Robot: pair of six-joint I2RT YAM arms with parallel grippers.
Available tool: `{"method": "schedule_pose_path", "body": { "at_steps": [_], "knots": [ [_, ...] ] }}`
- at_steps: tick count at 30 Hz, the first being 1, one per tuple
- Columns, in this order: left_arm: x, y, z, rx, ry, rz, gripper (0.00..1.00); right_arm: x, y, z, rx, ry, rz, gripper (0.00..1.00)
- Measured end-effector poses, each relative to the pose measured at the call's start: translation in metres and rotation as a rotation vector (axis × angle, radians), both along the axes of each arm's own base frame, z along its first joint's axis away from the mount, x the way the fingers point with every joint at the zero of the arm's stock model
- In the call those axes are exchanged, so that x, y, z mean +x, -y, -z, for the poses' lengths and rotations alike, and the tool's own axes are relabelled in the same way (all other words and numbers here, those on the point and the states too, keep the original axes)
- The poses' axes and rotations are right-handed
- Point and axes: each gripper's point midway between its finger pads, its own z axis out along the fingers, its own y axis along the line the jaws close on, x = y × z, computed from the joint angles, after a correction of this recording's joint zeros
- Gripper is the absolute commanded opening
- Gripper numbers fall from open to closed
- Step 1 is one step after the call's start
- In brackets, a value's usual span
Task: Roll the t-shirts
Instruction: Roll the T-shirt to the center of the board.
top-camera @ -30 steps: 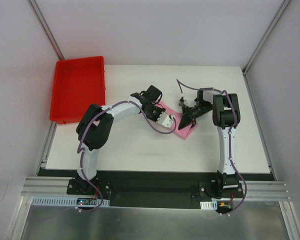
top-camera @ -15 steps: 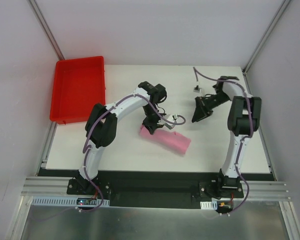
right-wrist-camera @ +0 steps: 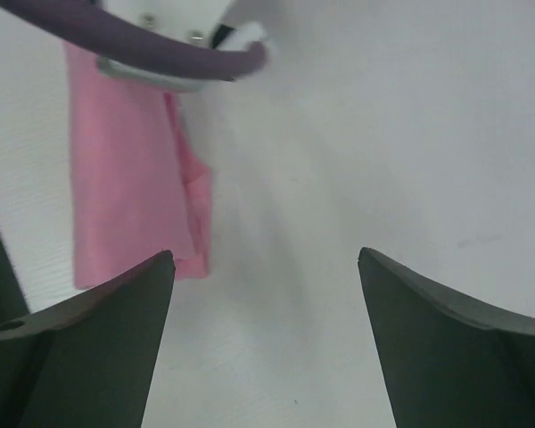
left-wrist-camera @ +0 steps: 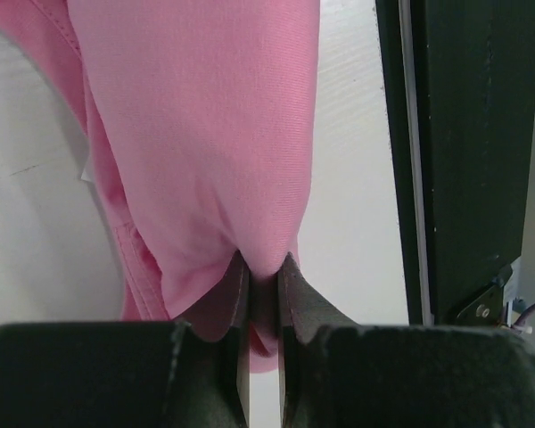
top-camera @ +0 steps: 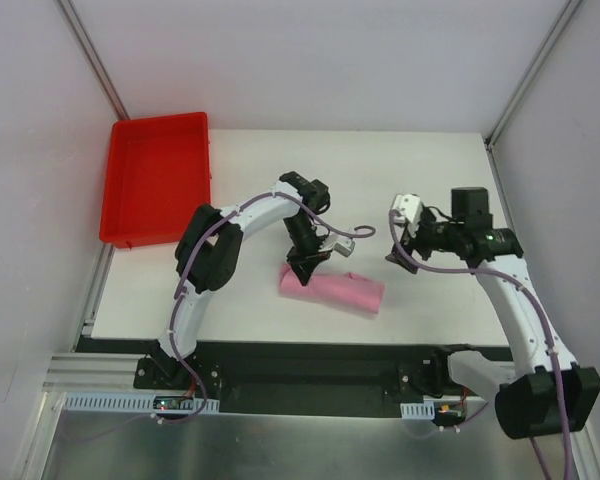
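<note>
The pink t-shirt (top-camera: 338, 290) lies as a rolled bundle near the table's front edge, in the middle. My left gripper (top-camera: 304, 263) is shut on its left end; in the left wrist view a fold of the pink t-shirt (left-wrist-camera: 205, 134) is pinched between the two fingers (left-wrist-camera: 234, 303). My right gripper (top-camera: 394, 250) hovers open to the right of the roll, apart from it. In the right wrist view the pink t-shirt (right-wrist-camera: 129, 187) lies ahead at the left, and nothing sits between the wide-set fingertips (right-wrist-camera: 152, 285).
A red tray (top-camera: 155, 180) stands at the table's back left with nothing showing inside. The black front rail (top-camera: 320, 360) runs just below the roll. A purple cable (top-camera: 345, 236) loops from the left wrist above the shirt.
The right gripper let go of the roll, opened and swung away to the right. The left gripper dragged the bundle toward the front edge and turned it to lie nearly level.
</note>
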Motion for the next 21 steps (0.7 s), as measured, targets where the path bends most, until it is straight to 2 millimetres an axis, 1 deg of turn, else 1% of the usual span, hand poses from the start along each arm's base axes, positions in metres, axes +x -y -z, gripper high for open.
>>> {"method": "schedule_pose_path", "body": {
  "at_steps": [1,3,6,8,10,12,14,16,21],
  "knots": [
    [0.000,0.001,0.000,0.001,-0.004,-0.009,0.00,-0.006,-0.015,0.005,-0.004,-0.035,-0.058,0.87],
    [0.000,0.003,-0.001,0.004,-0.013,-0.029,0.00,-0.025,-0.030,0.026,-0.022,-0.129,-0.127,0.89],
    [0.001,0.004,-0.001,0.006,-0.027,-0.058,0.00,-0.058,-0.038,0.054,-0.074,-0.217,-0.199,0.94],
    [0.003,0.003,0.000,0.011,-0.035,-0.077,0.00,-0.079,-0.042,0.066,-0.110,-0.241,-0.264,0.98],
    [0.003,0.003,0.001,0.015,-0.048,-0.095,0.00,-0.090,-0.044,0.075,-0.131,-0.234,-0.309,0.98],
    [0.002,0.004,0.002,0.012,-0.062,-0.107,0.00,-0.100,-0.042,0.088,-0.163,-0.239,-0.345,0.97],
    [0.003,0.003,0.004,0.011,-0.072,-0.125,0.00,-0.106,-0.043,0.098,-0.189,-0.252,-0.372,0.97],
    [0.002,0.004,0.005,0.014,-0.079,-0.134,0.00,-0.106,-0.046,0.108,-0.213,-0.269,-0.391,0.95],
    [0.001,0.006,0.007,0.010,-0.094,-0.155,0.00,-0.088,-0.052,0.123,-0.249,-0.241,-0.388,0.93]
  ]
}}
